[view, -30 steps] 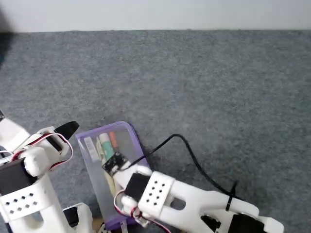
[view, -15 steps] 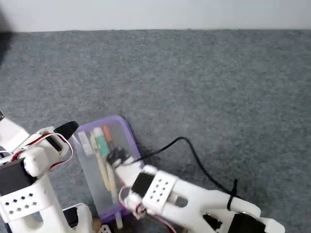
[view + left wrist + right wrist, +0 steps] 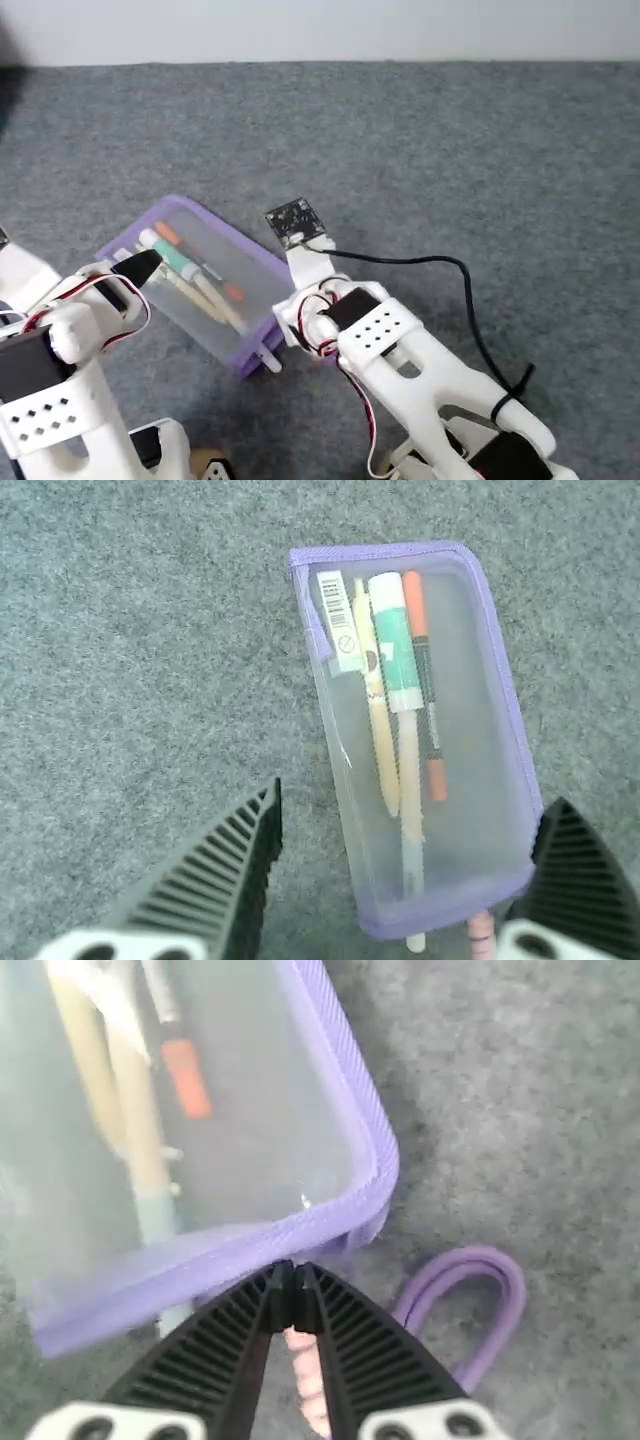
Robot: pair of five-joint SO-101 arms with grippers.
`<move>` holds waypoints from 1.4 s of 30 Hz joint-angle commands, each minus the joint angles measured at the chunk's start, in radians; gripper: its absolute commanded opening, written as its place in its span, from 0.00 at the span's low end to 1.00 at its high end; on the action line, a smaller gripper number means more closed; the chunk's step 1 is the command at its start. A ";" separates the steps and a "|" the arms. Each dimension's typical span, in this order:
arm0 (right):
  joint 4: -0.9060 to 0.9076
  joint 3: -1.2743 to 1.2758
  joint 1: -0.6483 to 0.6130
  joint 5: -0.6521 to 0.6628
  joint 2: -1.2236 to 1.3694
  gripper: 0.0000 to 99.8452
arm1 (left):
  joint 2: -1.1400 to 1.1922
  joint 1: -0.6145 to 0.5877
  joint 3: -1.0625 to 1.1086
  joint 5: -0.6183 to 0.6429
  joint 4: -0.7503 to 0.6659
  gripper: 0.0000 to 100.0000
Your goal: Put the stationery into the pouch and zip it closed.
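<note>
The clear plastic pouch with purple zip edging [image 3: 235, 265] lies flat on the grey felt-like counter [image 3: 450, 150], near the front between the two arms and set at a slant in the high view. Through its clear wall you can see the stationery lying side by side along its length: a green-and-white pen [image 3: 397, 650], a slim marker with orange ends [image 3: 428, 715] and a cream-coloured pencil-like stick [image 3: 379, 735]. A white label strip [image 3: 340, 630] sits by the corner farthest from the right arm. At the opposite short end a white tip [image 3: 412, 942] pokes out just past the purple edge.

The right claw [image 3: 290, 1285] is at that same short end. Its black ribbed fingers are pressed fully together, with their tips right on the purple edging. They seem to pinch the edging or the zip pull, though the close, soft view does not show which. Just behind the tips lies a small pink piece [image 3: 305, 1370] that I cannot identify. Beside it a purple loop strap [image 3: 470, 1295] rests on the counter, near the pouch's corner.

The left claw [image 3: 412, 810] hangs above the pouch with its two fingers spread wide and holds nothing. One finger is over bare counter beside the pouch's long side, and the other is over the corner by the right claw. A black cable [image 3: 465, 290] curves along the right arm, off to the side of the pouch.
</note>
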 commanded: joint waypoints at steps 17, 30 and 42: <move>0.243 -0.120 -0.213 0.006 -0.027 0.16 | -0.017 -0.005 -0.090 0.064 0.028 0.38; 0.179 -0.230 -0.245 -0.021 0.248 0.12 | -0.017 -0.005 -0.088 0.064 0.028 0.38; 0.245 -0.358 -0.282 -0.055 0.461 0.12 | -0.017 -0.005 -0.087 0.063 0.028 0.38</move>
